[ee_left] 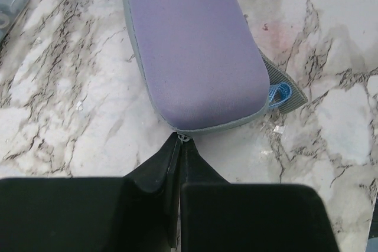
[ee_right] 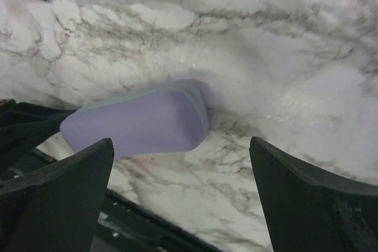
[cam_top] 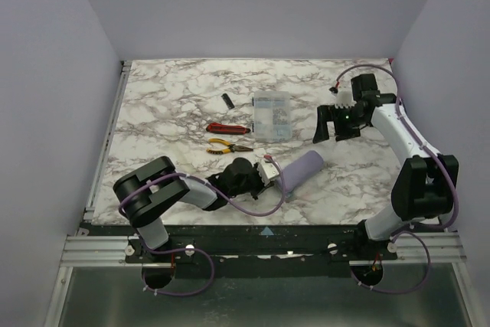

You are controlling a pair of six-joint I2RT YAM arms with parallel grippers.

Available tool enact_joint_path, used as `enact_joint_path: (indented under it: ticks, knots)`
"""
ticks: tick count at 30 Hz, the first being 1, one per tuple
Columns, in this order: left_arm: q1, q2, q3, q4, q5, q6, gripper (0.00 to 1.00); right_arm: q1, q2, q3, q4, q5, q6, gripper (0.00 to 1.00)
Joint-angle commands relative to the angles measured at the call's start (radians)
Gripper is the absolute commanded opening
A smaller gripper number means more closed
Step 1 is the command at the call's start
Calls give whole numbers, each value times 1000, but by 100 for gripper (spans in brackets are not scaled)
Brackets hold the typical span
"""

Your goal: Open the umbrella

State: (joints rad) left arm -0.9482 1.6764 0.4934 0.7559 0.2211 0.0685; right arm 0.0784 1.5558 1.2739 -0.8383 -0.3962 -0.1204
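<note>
The umbrella itself is out of view. A purple zip case with a grey edge lies on the marble table, and it fills the top of the left wrist view. A small blue loop sticks out on grey webbing at the case's near right corner. My left gripper is at the case's near end, jaws pressed together on the metal zipper pull. My right gripper hangs above the table to the case's far right, fingers wide apart and empty. From its wrist view the case lies beyond the open fingers.
A clear plastic box stands mid-table, with a flat red tool and yellow-handled pliers to its left and a small black piece behind them. The table's front edge runs just below the case.
</note>
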Motion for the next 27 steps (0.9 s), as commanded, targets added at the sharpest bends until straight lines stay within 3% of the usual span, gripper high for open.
enact_joint_path:
  ticks: [1, 8, 21, 27]
  knots:
    - [-49, 33, 59, -12, -62, -46, 0, -2, 8, -70, -146, -101, 241, 99]
    - [-110, 55, 98, -15, -92, -64, 0, 0, 13, -207, -39, -222, 357, 97]
    - [-138, 80, 126, -16, -58, -53, 0, 22, 165, -246, 108, -169, 367, 80]
    - [-132, 66, 136, -67, -73, -55, 0, 26, 217, -236, 101, -164, 257, 39]
